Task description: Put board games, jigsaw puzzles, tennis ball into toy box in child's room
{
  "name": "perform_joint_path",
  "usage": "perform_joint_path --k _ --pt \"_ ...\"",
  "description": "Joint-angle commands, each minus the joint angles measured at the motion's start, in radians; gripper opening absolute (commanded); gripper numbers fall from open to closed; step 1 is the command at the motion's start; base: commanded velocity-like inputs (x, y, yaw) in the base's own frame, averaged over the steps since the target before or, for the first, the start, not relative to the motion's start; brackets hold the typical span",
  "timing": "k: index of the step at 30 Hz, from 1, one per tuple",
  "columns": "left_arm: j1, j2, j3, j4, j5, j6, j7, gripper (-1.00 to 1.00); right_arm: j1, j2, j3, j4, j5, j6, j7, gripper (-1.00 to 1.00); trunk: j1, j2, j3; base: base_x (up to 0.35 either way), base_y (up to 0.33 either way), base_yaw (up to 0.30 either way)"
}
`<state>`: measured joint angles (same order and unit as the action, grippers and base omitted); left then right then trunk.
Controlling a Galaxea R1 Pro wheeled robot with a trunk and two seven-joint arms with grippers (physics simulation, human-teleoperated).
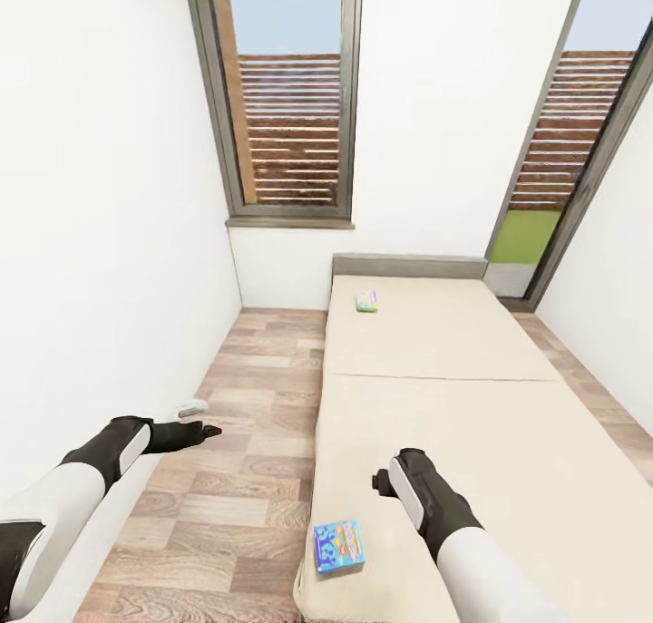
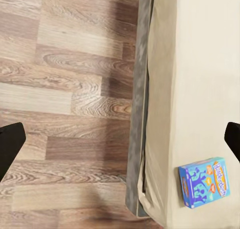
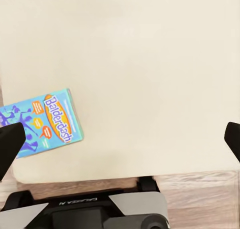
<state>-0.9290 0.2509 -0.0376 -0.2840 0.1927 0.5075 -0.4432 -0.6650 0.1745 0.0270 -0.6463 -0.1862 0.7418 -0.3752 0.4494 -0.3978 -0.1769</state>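
Both arms extended, over bed [image 1: 453, 396] and floor.
Right gripper [image 3: 120, 139]: spread, blue board game [image 3: 42, 121] beside one fingertip; left gripper [image 2: 120, 139]: spread above floorboards.

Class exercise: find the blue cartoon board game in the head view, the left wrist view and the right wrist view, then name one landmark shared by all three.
Head view: the blue board game lies at the bed's near left corner.
Left wrist view: lower right, on the mattress by its edge.
Right wrist view: left side, partly behind a pincer finger.
Shared landmark: the beige mattress edge meeting the wood floor.
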Motion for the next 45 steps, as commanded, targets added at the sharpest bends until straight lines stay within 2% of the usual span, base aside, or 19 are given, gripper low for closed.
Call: perform_joint_path --k 1,19,32,45 --pt "-0.001 0.001 -0.004 -0.001 0.010 0.008 0.000 1.00 -0.001 0.000 0.006 -0.001 -0.010 0.002 -0.010 1.00 0.001 -0.002 -0.004 0.000 0.000 0.000" --pt "-0.001 -0.001 -0.004 -0.003 0.010 0.001 0.000 1.00 -0.001 0.000 0.020 -0.011 -0.011 0.005 -0.009 1.00 0.001 -0.002 -0.034 0.000 0.000 0.000" --pt "-0.001 -0.001 -0.004 -0.003 0.010 -0.017 0.000 1.00 -0.001 -0.001 0.010 -0.009 -0.021 0.004 -0.007 1.00 0.001 -0.002 -0.055 0.000 0.000 0.000" --pt "-0.001 -0.001 -0.004 -0.003 0.010 -0.018 0.000 1.00 -0.001 -0.001 0.007 -0.006 -0.024 -0.034 -0.007 1.00 0.001 -0.002 -0.077 0.000 0.000 0.000"
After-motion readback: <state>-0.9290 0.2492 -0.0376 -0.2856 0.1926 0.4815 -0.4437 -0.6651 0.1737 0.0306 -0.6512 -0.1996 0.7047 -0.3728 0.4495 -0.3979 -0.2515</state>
